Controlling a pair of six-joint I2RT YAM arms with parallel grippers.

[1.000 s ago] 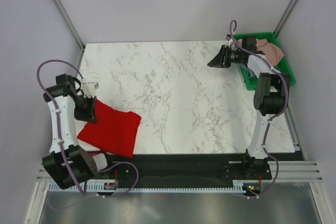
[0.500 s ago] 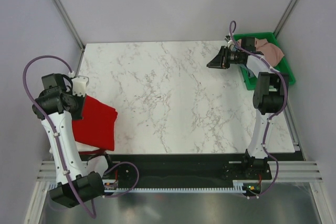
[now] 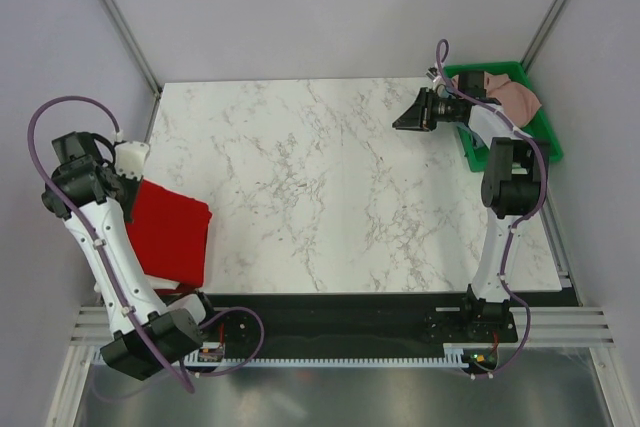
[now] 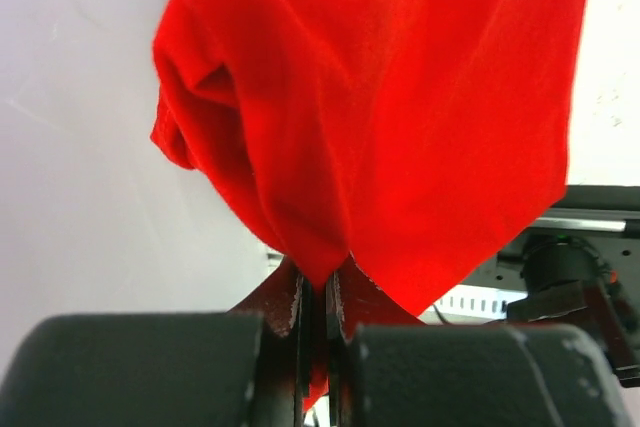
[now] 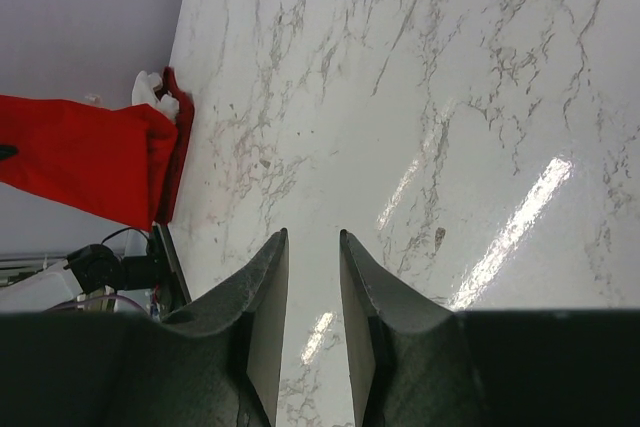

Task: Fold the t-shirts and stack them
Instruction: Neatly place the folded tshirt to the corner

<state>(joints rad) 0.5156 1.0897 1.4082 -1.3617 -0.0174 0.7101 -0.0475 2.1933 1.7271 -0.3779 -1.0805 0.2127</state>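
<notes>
A bright red t-shirt (image 3: 170,232) hangs at the table's left front edge, pinched in my left gripper (image 3: 118,187). In the left wrist view the jaws stand closed on a bunched fold of the red t-shirt (image 4: 400,117), gripper (image 4: 318,282). The red shirt also shows far off in the right wrist view (image 5: 90,157). My right gripper (image 3: 403,120) hovers over the table's far right, open and empty; it shows in its own view (image 5: 313,239). A pale pink t-shirt (image 3: 515,97) lies in the green tray.
A green plastic tray (image 3: 540,132) stands at the far right, on the marble table's (image 3: 330,187) back corner. Grey walls close in left and right. The black rail (image 3: 340,322) runs along the near edge.
My left arm has swung left and back, dragging the red t-shirt off toward the table's left edge; the shirt now hangs bunched. The right arm has barely moved.
</notes>
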